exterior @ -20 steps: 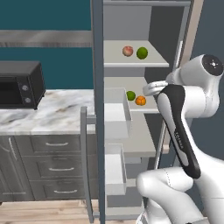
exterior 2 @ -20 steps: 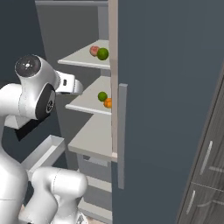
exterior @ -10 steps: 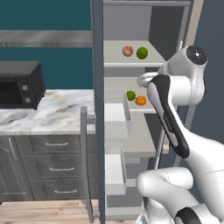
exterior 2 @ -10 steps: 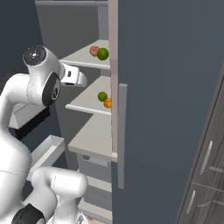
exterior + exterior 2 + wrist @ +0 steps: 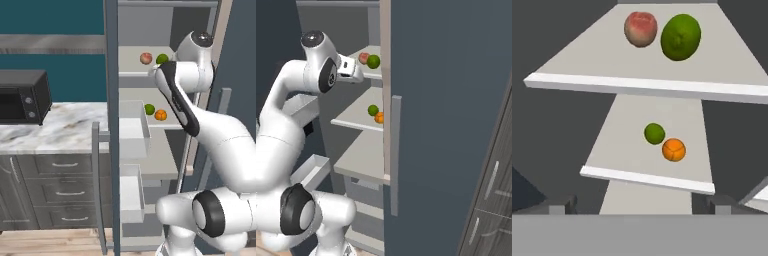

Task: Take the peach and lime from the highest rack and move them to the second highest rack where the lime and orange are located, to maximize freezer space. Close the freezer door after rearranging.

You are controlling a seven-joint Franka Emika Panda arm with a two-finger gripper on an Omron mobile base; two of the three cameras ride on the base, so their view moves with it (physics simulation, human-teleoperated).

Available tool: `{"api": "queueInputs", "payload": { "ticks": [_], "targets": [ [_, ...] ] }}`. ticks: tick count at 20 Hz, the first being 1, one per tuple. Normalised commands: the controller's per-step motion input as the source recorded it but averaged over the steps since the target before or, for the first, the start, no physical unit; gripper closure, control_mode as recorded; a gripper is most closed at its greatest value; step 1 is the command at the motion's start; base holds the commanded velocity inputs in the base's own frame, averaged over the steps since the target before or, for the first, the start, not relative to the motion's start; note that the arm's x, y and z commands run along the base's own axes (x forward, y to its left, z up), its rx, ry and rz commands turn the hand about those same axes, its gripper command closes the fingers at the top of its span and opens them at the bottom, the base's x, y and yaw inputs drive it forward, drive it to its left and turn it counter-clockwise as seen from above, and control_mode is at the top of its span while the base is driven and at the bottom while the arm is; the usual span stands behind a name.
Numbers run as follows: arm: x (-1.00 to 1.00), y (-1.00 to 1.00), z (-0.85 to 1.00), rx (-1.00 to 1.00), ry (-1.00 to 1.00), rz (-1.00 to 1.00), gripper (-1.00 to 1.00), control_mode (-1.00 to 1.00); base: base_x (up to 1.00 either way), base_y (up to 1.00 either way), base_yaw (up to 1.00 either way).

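Observation:
On the highest rack point(image 5: 647, 85) lie a pinkish peach point(image 5: 640, 29) point(image 5: 145, 58) point(image 5: 363, 58) and, to its right, a large lime point(image 5: 681, 36) point(image 5: 161, 59) point(image 5: 373, 61). The second rack point(image 5: 647, 179) below carries a smaller lime point(image 5: 654, 133) point(image 5: 149, 109) point(image 5: 373, 110) and an orange point(image 5: 673, 149) point(image 5: 160, 115) point(image 5: 379, 118), touching each other. My gripper point(image 5: 641, 207) point(image 5: 358, 75) point(image 5: 154, 74) hovers just in front of the top rack's front edge, short of both fruits. It is open, its fingertips point(image 5: 559, 205) wide apart with nothing between them.
The dark door point(image 5: 446, 125) on the right is closed, its long handle point(image 5: 395, 150) facing me. An open door with white bins point(image 5: 131, 135) stands left of the racks. A microwave point(image 5: 22, 97) sits on the marble counter point(image 5: 60, 130) further left.
The arm has risen and reached forward, so the hand has gone from the second rack's height up to the front edge of the highest rack. The fruits have not moved.

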Motion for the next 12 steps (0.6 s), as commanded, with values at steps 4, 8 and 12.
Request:
{"api": "queueInputs", "payload": {
  "ticks": [4,8,12],
  "targets": [
    [0.94,-0.05,0.00,0.00,0.18,-0.09,-1.00,-1.00,0.00,0.00,0.00],
    [0.66,0.00,0.00,-0.03,0.01,-0.11,-1.00,-1.00,0.00,0.00,0.00],
    [0.50,-0.02,0.00,-0.03,-0.04,-0.14,-1.00,-1.00,0.00,0.00,0.00]
  ]
}}
